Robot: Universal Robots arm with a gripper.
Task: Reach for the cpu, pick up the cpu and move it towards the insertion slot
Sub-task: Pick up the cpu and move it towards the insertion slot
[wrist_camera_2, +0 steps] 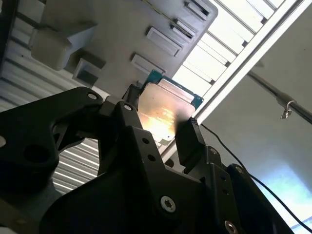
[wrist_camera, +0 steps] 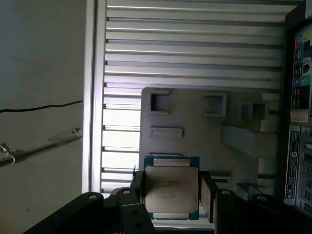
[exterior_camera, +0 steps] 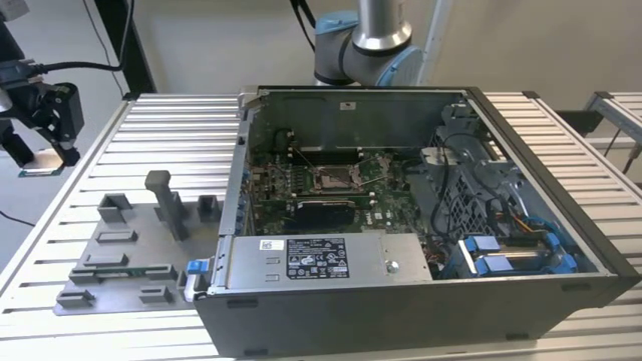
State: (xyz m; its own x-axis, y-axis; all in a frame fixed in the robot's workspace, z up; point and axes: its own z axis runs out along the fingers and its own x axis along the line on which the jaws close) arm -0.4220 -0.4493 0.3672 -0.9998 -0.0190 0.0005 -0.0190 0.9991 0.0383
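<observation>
In the exterior view the gripper is seen at nine o'clock from the computer case, out by the edge of the ribbed metal tabletop. The cpu is pinched between its jaws, and is held level and in the air, clear of the tabletop.

In the first wrist view the cpu is shown with its silvery-grey top toward the camera and a thin green border around it. One black jaw is pressed against each of two opposite edges. In the second wrist view a bright glare is caught on the same plate.

A grey fixture plate with raised blocks is laid on the tabletop at about five o'clock from the gripper, just beside the case.

The insertion slot is set in the green board inside the open case, at roughly three o'clock from the gripper and well apart from it. Its shiny frame and thin wire lever can be made out. The arm's base is seen behind the case at twelve o'clock.
</observation>
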